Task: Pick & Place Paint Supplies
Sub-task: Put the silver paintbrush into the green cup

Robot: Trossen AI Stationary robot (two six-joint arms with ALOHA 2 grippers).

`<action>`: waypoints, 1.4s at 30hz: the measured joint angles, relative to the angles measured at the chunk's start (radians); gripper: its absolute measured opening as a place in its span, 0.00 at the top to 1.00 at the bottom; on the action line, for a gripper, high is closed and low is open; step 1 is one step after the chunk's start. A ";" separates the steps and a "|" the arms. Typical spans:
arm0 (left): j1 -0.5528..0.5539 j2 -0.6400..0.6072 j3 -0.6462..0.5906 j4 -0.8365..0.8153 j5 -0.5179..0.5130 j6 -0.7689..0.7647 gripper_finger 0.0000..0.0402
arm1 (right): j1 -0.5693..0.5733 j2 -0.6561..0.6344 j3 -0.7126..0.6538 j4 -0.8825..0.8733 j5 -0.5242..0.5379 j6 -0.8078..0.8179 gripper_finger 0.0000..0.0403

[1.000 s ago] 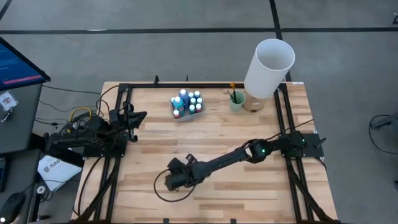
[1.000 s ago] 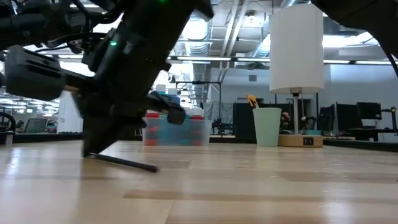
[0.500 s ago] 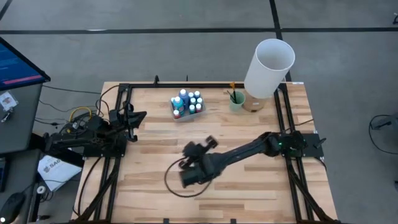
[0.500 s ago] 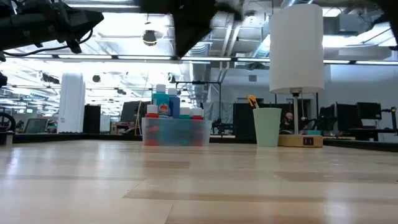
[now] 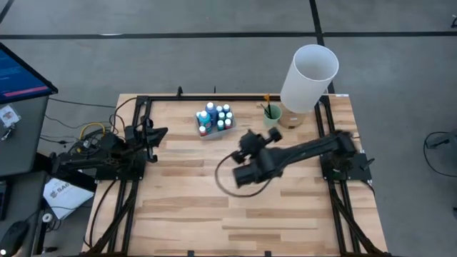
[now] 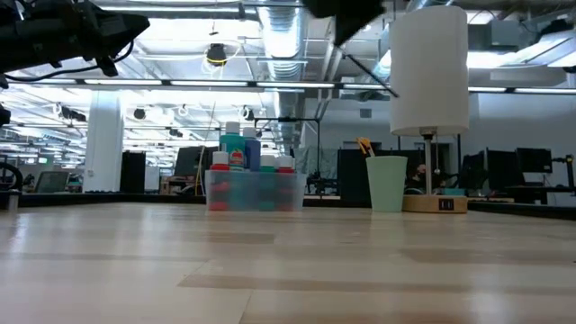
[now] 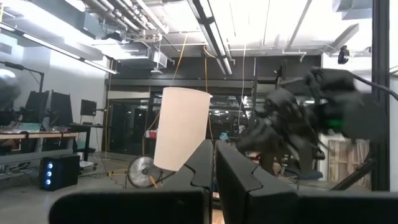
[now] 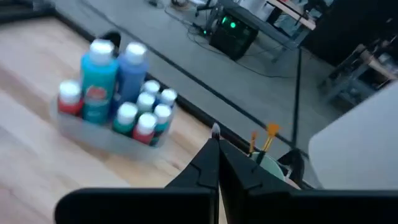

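We see the right arm (image 5: 300, 152) blurred from above, so its fingers are unclear. In the low view it is cut by the top edge. In the right wrist view the brush (image 8: 215, 130) shows only a tip; the bottles (image 8: 118, 93) are blurred.

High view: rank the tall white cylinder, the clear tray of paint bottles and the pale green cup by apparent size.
1. Tall white cylinder, largest, though it rises nearer the camera.
2. Clear tray of paint bottles.
3. Pale green cup, smallest.

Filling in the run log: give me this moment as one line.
right gripper: shut on brush, high above table | left gripper: shut, parked at left edge | bottles: in tray
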 joint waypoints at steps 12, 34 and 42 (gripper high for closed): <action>0.000 0.000 0.000 -0.001 -0.001 0.000 1.00 | 0.009 -0.535 -0.712 0.741 0.085 -0.334 1.00; 0.000 0.000 0.000 0.000 -0.001 0.000 1.00 | -0.302 -0.475 -0.929 1.049 -0.662 -0.958 0.86; 0.000 0.000 0.000 0.003 0.001 0.000 1.00 | -0.397 -0.295 -0.779 0.678 -0.822 -1.416 0.57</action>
